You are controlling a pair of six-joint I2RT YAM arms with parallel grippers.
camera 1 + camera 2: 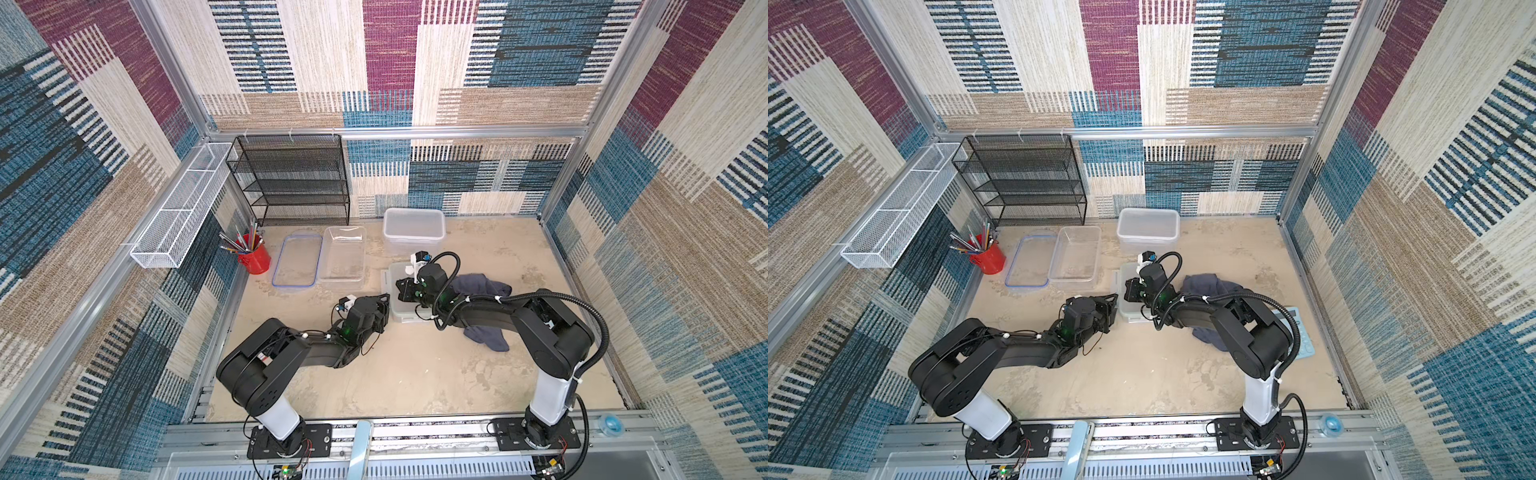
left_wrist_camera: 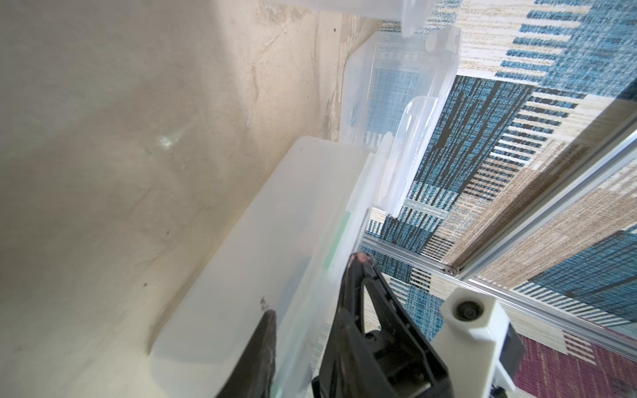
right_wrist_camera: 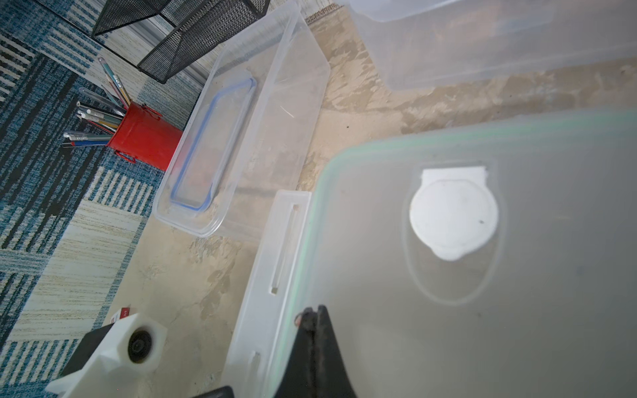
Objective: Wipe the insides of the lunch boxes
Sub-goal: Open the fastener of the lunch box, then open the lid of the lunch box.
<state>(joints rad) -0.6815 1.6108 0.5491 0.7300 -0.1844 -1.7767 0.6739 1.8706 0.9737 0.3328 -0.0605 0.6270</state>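
Shut black fingertips of the right gripper (image 3: 310, 320) sit tip-down on the green-rimmed lid (image 3: 465, 327) of the small lunch box (image 1: 400, 313), close to the lid's edge, with nothing held between them. A white round valve (image 3: 453, 217) is set in that lid. The box stands lidded near the middle of the sandy table (image 1: 415, 374), between the two arms.

From its other side the left gripper (image 2: 313, 284) reaches in with its jaws narrowed astride the box's rim. One finger (image 2: 267, 330) lies along the frosted outer wall and the second is above the lid's edge. Whether they actually pinch the plastic cannot be told. The lid's latch flap (image 3: 275, 258) on that side is folded outward.

Just behind stands the deep lunch box (image 1: 413, 230), frosted and open. Nearer the left wall lies the shallow clear lunch box (image 1: 344, 257), open, with a blue-rimmed lid (image 1: 297, 259) flat against its side. A dark grey-blue cloth (image 1: 478, 286) lies crumpled under the right arm.

Further out are a red pen cup (image 1: 254, 257), a black mesh shelf (image 1: 291, 178) at the back wall and a white wire basket (image 1: 183, 208) on the left wall.
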